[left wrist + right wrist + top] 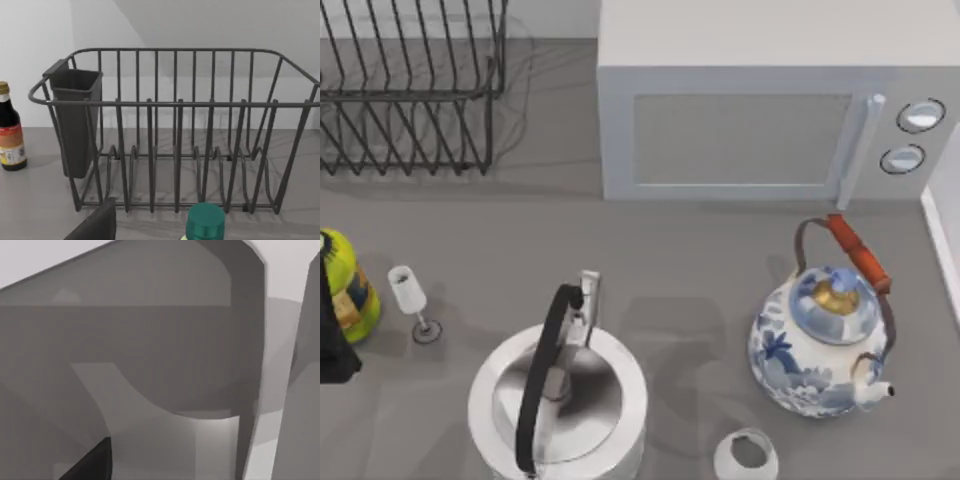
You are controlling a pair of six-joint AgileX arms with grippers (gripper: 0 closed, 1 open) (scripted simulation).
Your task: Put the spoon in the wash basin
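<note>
Frankly, I cannot tell where the spoon lies from either hand, so its long axis and the nearer arm are unsettled. My left hand (97,226) sits low at the counter's (650,250) left, facing the dish rack (175,105); my right hand (87,462) is close against a grey curved wall. Open or closed, I cannot tell for either.

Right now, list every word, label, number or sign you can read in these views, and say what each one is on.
No text can be read.
dark bottle: red and yellow label, print too blurred to read.
yellow-green bottle: coloured label, too blurred to read.
microwave: two round dials, no legible markings.
blue-and-white teapot: painted pattern, no writing.
steel kettle, dish rack: no markings.
</note>
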